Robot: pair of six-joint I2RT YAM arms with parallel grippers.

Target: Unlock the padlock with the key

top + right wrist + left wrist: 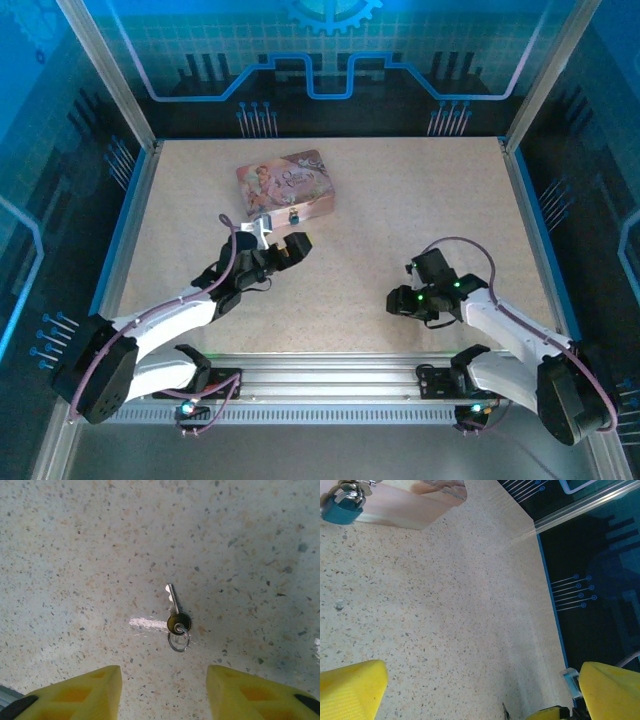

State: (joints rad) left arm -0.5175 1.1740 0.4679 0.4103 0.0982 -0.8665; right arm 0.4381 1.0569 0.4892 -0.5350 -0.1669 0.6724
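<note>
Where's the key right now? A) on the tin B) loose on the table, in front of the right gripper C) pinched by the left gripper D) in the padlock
B: the key lies flat on the table just ahead of the right gripper, nothing touching it.

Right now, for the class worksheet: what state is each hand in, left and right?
Left hand: open, holding nothing.
Right hand: half open and closing, holding nothing; the key lies loose just ahead of it.
</note>
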